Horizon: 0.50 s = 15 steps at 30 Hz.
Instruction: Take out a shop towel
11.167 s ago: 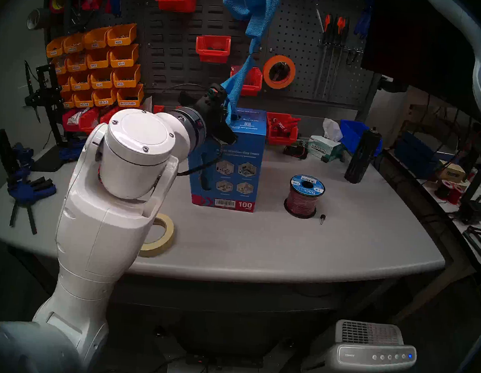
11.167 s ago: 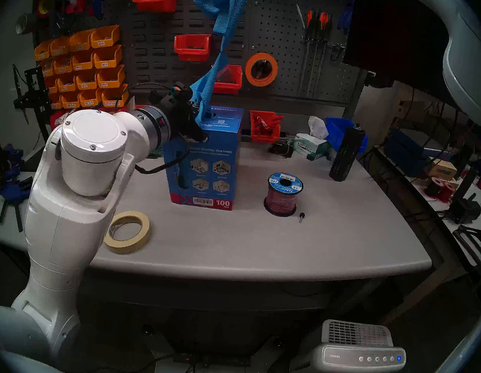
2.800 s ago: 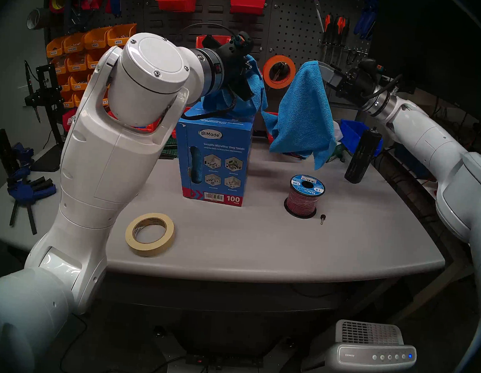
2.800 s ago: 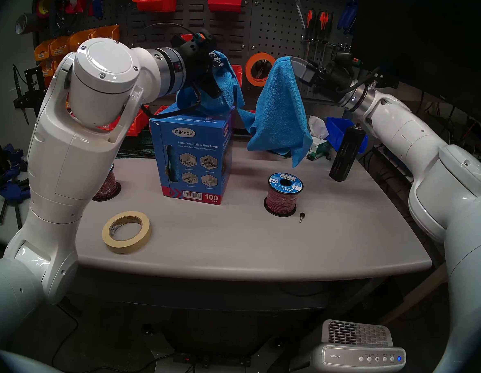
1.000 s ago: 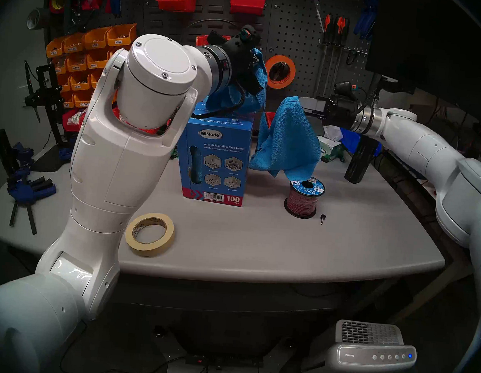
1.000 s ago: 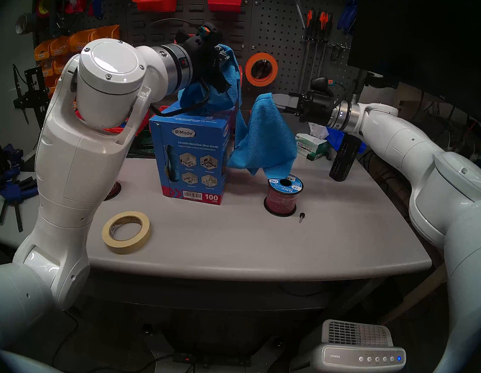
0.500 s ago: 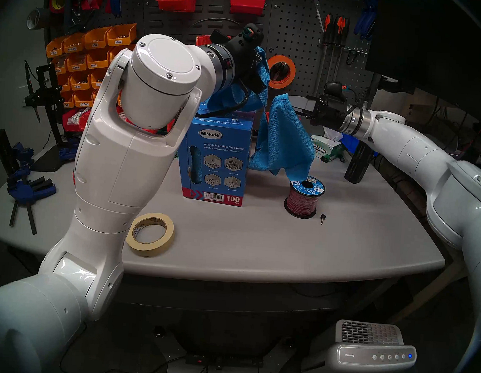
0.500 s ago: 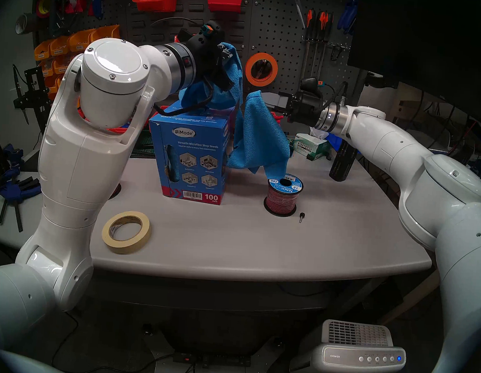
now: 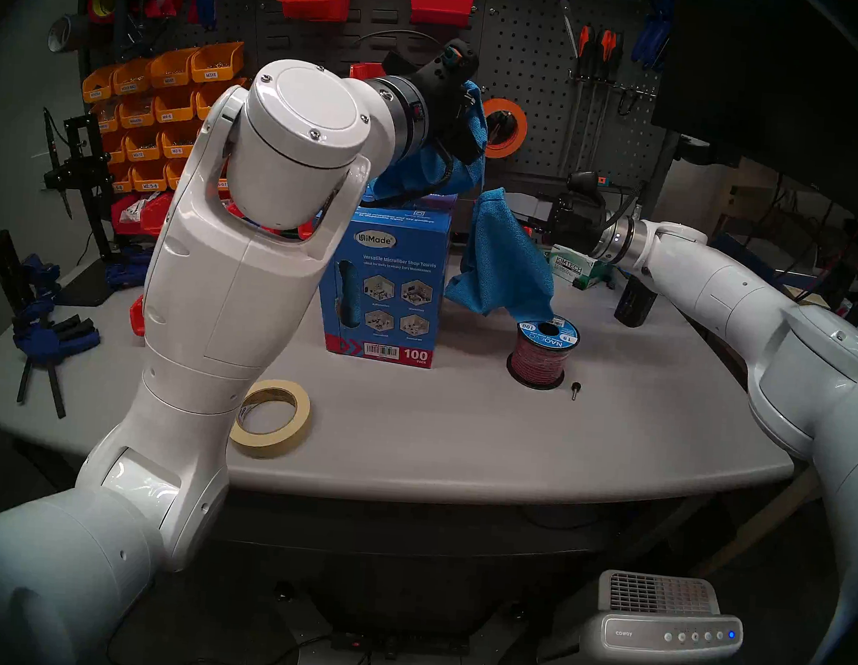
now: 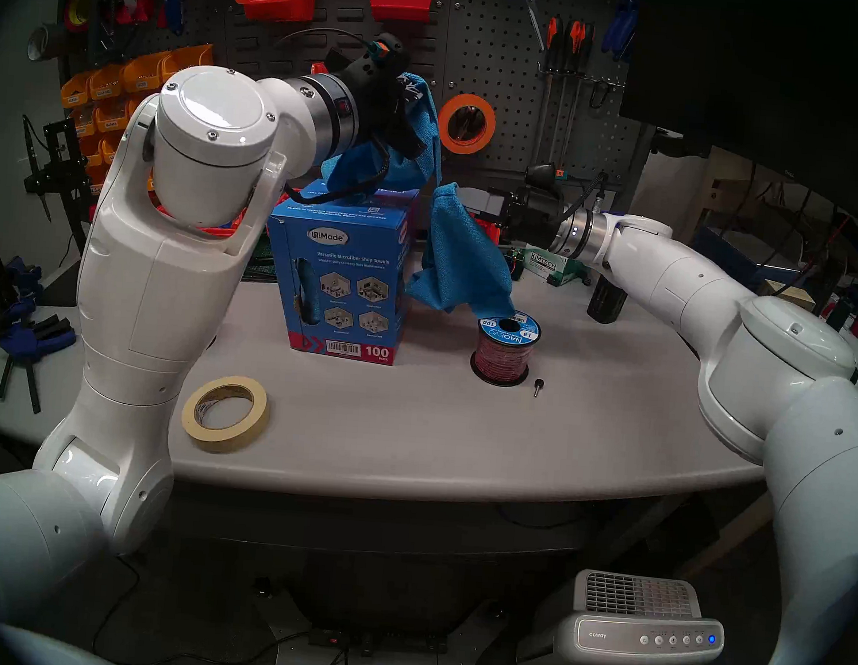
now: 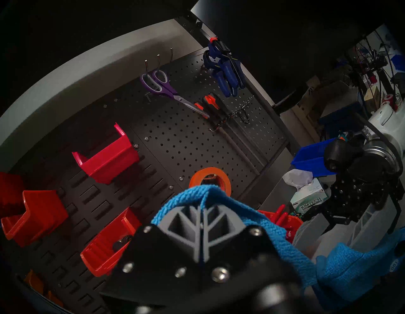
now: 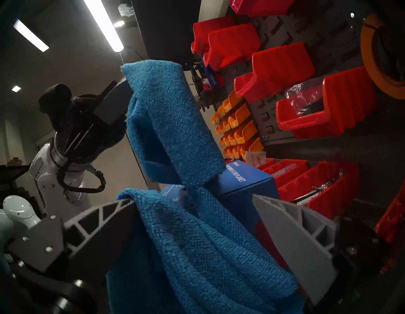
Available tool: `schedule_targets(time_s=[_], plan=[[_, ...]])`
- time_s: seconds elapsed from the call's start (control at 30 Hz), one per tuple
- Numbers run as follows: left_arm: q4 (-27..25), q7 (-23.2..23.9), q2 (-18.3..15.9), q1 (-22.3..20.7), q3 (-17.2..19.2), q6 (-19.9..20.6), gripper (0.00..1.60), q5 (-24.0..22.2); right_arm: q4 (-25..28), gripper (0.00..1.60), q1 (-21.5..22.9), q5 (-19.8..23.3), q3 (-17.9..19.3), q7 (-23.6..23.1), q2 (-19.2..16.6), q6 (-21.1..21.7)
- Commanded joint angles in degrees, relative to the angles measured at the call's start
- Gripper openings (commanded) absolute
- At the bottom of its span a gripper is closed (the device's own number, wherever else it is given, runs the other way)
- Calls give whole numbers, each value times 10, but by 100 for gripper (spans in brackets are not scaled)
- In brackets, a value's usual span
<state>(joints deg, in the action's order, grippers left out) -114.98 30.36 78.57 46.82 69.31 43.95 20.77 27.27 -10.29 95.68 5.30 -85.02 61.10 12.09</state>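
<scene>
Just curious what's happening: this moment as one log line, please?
left gripper: shut on bright blue microfiber shop towel | right gripper: open, towel draped over it

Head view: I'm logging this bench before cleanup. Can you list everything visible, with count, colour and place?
table: one, grey
carton: one, blue, table centre
shop towel: two bunches, bright blue, one above the carton, one right of it
wire spool: one, red with blue label, right of carton
tape roll: one, beige, front left
tissue box: one, green-and-white, back right
black cylinder: one, back right
pin: one, black, beside spool
clamps: blue, far left
pegboard: one, dark, behind table
bins: many, orange and red, on pegboard
orange tape: one, on pegboard
air purifier: one, grey, below table
left fingers: shut on one bunch
right fingers: open, other bunch draped over them
</scene>
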Motion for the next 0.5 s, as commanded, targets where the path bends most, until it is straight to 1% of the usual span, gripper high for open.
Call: schedule_targets(time_s=[0.0,0.1,0.13,0.17,0.2,0.23,0.27,0.47], plan=[[-7,-8,9,-24,7,-8,0,2,-3,160,6,15,16,0,1,5],[-7,-8,10,-23,8,-9,0,2,-3,160,5,17,18,0,3,5],[-6,-8,10,-23,8,-10,0,3,-4,157,5,19,20,0,3,5],[-6,-8,10,-23,9,-10,0,3,-5,97,5,19,21,0,4,6],[-6,-8,10,-23,9,-10,0,3,-5,70,5,20,21,0,4,7],[-6,-9,10,-23,10,-10,0,3,-6,4,5,21,22,0,4,7],[-6,-9,10,-23,10,-11,0,3,-7,0,6,21,23,0,4,8],[-3,-9,11,-23,11,-12,0,4,-12,0,6,25,29,0,5,15]])
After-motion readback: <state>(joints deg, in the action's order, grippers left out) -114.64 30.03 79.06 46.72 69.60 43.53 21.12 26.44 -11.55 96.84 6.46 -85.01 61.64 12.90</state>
